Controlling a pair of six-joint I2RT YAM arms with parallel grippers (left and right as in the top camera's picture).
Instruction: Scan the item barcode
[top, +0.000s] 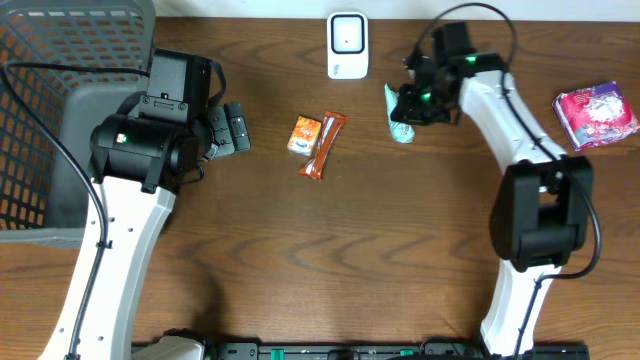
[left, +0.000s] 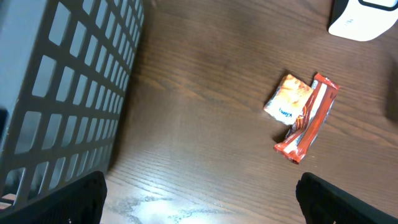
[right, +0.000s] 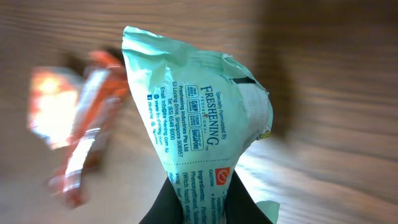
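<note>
The pale green packet (right: 205, 124) fills the right wrist view, pinched around its middle by the right gripper (right: 199, 194), whose fingers are shut tight on the thin film. From overhead the packet (top: 398, 122) sits just below and to the right of the white scanner (top: 347, 45), near it but not in front of its face. Whether it is clear of the table I cannot tell.

The hold is the main risk. Only a narrow strip of soft wrapper is caught, so the packet may swivel or slide out when the arm turns towards the scanner. The free top can also flop or fold over and hide the print. Small text faces the wrist camera, but I cannot make out a barcode for certain. If it lies on the far side or in a crease, the scanner may read nothing.

The left gripper (top: 230, 128) stands wide open and holds nothing, well apart from the packet. An orange sachet (top: 305, 134) and a red bar (top: 325, 145) lie touching between the arms, and a low sweep leftwards could knock them.
</note>
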